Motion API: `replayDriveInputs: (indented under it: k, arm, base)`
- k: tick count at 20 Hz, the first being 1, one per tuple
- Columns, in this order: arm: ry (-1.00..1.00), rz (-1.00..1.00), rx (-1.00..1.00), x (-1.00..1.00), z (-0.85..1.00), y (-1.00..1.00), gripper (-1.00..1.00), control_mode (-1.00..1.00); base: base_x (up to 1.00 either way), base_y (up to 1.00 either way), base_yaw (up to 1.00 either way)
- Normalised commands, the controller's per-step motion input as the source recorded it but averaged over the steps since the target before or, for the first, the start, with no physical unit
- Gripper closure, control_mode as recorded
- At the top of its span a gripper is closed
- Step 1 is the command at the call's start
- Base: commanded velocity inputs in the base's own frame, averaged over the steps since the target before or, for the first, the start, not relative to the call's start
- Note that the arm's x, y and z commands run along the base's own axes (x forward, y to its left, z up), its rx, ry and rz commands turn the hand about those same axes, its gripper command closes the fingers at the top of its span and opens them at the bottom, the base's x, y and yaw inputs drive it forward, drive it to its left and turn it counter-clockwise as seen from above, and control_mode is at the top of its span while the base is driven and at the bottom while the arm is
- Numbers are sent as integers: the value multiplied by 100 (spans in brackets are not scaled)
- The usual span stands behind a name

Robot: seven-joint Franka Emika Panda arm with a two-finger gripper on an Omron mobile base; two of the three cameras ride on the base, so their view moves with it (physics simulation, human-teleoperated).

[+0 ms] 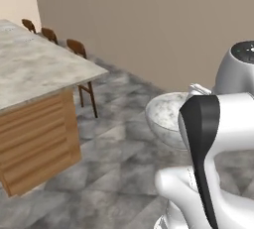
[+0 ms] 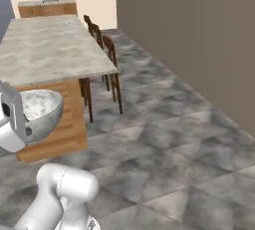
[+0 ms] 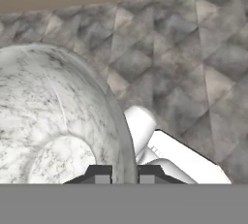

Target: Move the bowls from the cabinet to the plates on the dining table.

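right under the hand camera we have the pale grey-white marbled deep bowl, its rim pinched between the two dark tips of our claw, which is clamped on it. we carry it in the air above the grey tiled floor, short of the long beige-grey marbled tabletop with its dark wooden stools. we judge this bowl to be mid-transfer: out of the cabinet, not yet set down. we cannot make out any plates on the tabletop from here, and the second bowl's delivery remains ahead.
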Motion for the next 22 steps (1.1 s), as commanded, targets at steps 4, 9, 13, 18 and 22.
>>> replayDriveInputs:
  k: [4,9,13,18,22]
  arm:
    - [0,0,0,0,0,0,100,100]
    - [0,0,0,0,0,0,100,100]
    - [0,0,0,0,0,0,100,100]
    - [0,0,0,0,0,0,100,100]
    - [0,0,0,0,0,0,100,100]
  base:
    - [100,-72,20]
    - [100,-67,22]
    - [100,-55,27]
    - [100,-36,36]
    - [100,-42,35]
